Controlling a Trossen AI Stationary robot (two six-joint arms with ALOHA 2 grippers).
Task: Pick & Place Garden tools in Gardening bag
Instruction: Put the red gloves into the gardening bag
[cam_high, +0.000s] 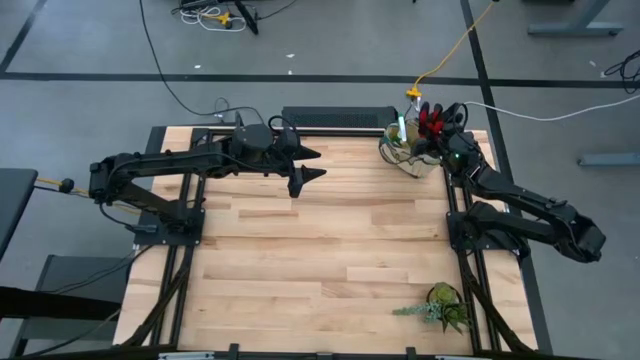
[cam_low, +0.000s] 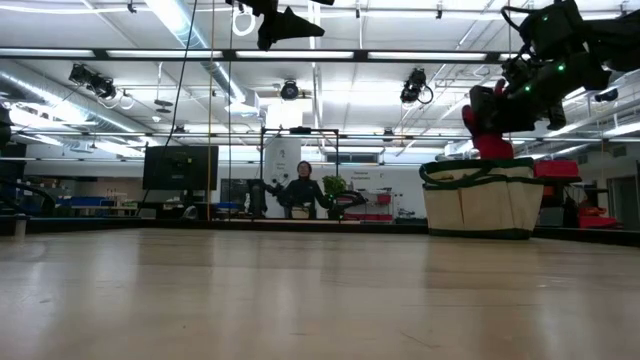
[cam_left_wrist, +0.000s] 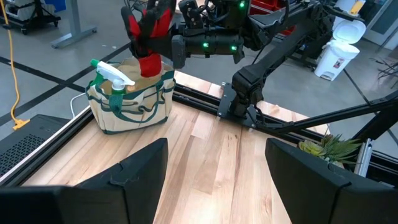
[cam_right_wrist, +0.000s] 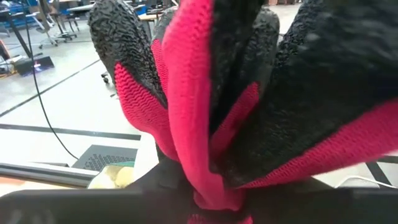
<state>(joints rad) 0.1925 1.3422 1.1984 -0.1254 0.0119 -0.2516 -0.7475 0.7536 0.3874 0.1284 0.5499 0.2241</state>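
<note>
- From the high view I see my right end effector (cam_high: 436, 128) at the far right corner of the worktop (cam_high: 320, 240), directly over the gardening bag (cam_high: 408, 152), with the red-and-black gloves (cam_high: 430, 120) bunched at its tip.
- The low view gives me what the top-down one cannot: the gloves (cam_low: 488, 125) hang with their red cuff reaching down to the bag's (cam_low: 482, 195) open mouth, and the bag stands upright on the worktop.
- In the right wrist view the gloves (cam_right_wrist: 249, 106) fill nearly everything, pinched between the fingers, so I read the right end effector as grasping the gloves; how wide its fingers stand I cannot see.
- Only the left wrist view shows me the bag's contents: a green-and-white spray bottle (cam_left_wrist: 112, 78) sticks up from the bag (cam_left_wrist: 134, 99), beside the glove cuff (cam_left_wrist: 149, 37) dipping in.
- That same view looks across to the right arm's end effector (cam_left_wrist: 158, 37) with the gloves in it.
- My left end effector (cam_high: 312, 165) hangs high over the far middle of the worktop, fingers spread, empty; the low view catches only its tips (cam_low: 290, 25).
- A leafy plant (cam_high: 440, 305) lies near the right near corner, well apart from the bag.
- In the low view a person (cam_low: 303, 190) shows far behind the worktop.
</note>
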